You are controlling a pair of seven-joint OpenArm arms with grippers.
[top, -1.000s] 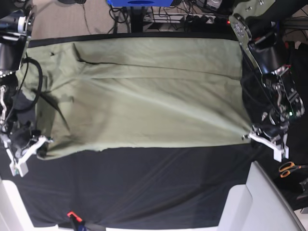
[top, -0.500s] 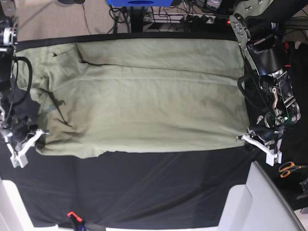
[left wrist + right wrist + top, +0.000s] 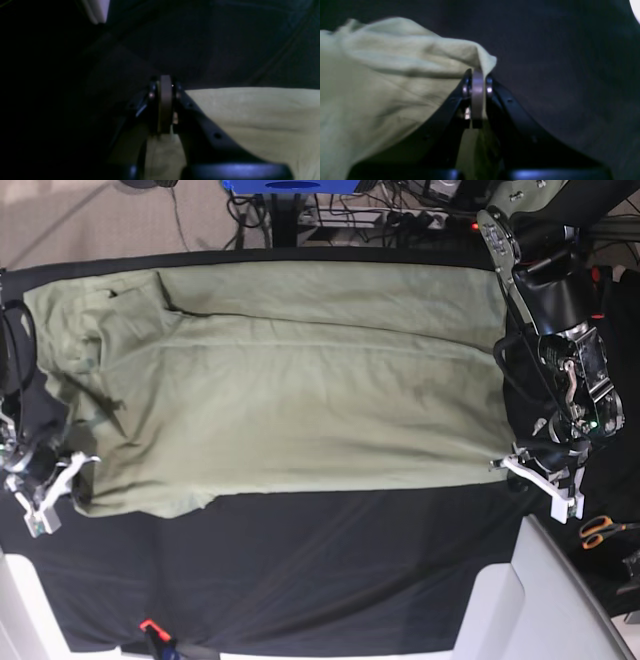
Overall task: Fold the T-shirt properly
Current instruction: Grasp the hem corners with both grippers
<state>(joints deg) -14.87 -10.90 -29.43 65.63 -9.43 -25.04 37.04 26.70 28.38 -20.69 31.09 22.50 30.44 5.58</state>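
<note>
The pale sage-green T-shirt (image 3: 290,390) lies spread across the black cloth (image 3: 300,570), stretched between my two grippers. My left gripper (image 3: 506,467), on the base view's right, is shut on the shirt's near right corner. In the left wrist view (image 3: 165,100) its jaws are closed with green fabric (image 3: 250,120) beside and below them. My right gripper (image 3: 76,472), on the base view's left, is shut on the shirt's near left corner. In the right wrist view (image 3: 477,87) bunched fabric (image 3: 395,75) drapes over the closed jaws.
Orange-handled scissors (image 3: 603,531) lie at the right edge. A white panel (image 3: 560,600) rises at the front right, another at the front left (image 3: 20,600). A small orange-tipped tool (image 3: 152,632) sits at the cloth's front edge. Cables and a blue object (image 3: 290,188) lie beyond the table.
My right gripper has pulled the shirt's left corner further left, and the left side has shifted and bunched. My left gripper has drawn slightly inward with its corner.
</note>
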